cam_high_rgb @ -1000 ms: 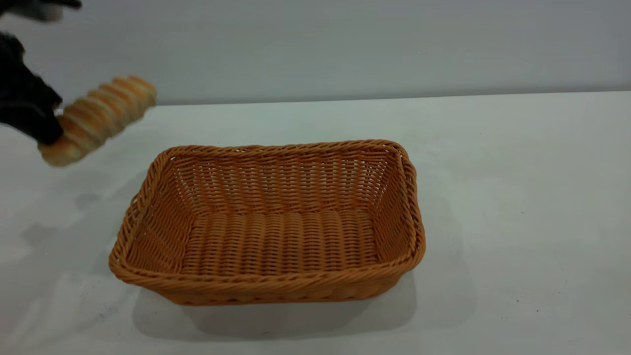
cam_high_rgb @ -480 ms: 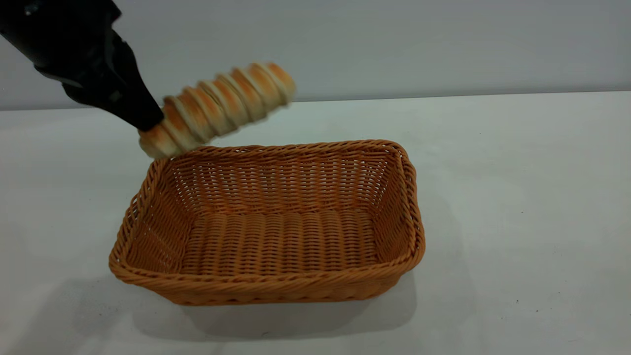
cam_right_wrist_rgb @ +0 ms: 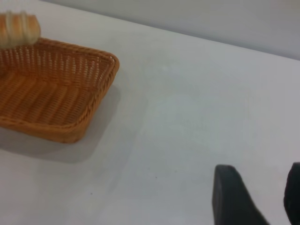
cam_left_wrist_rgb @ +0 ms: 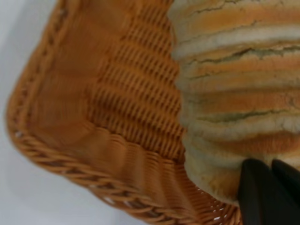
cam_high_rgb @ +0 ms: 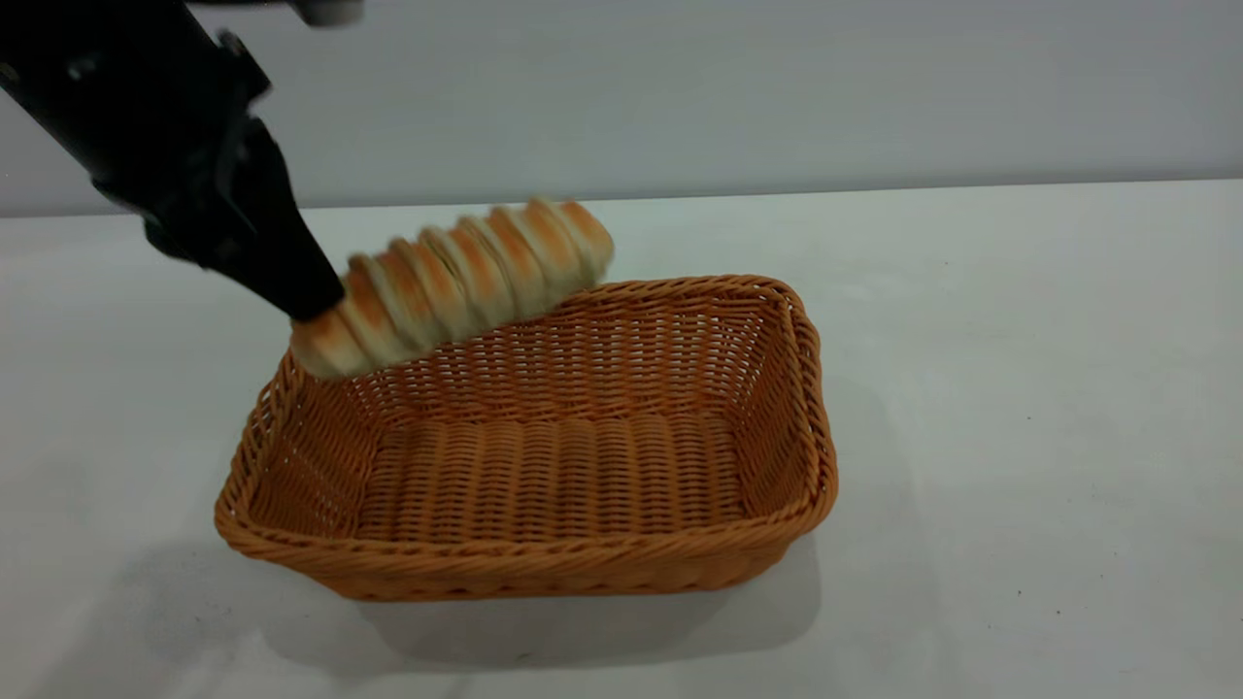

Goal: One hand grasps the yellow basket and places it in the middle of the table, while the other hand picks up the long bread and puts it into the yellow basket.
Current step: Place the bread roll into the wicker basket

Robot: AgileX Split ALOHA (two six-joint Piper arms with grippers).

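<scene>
The yellow basket [cam_high_rgb: 524,568] stands empty on the white table [cam_high_rgb: 1020,388], near the middle. My left gripper [cam_high_rgb: 313,303] is shut on one end of the long bread [cam_high_rgb: 466,277], which hangs tilted over the basket's back left corner, just above the rim. The left wrist view shows the ridged bread [cam_left_wrist_rgb: 234,93] close up over the basket's woven inside [cam_left_wrist_rgb: 117,117], with the left gripper [cam_left_wrist_rgb: 269,187] clamped on its end. In the right wrist view my right gripper [cam_right_wrist_rgb: 260,173] is open over bare table, well away from the basket [cam_right_wrist_rgb: 51,93] and the bread [cam_right_wrist_rgb: 18,28].
A plain grey wall [cam_high_rgb: 777,87] rises behind the table's far edge. White tabletop with a few tiny dark specks lies on every side of the basket, widest to its right.
The left gripper has carried the bread from the far left rightward, then lowered it over the basket's back left corner. The basket has stayed put.
</scene>
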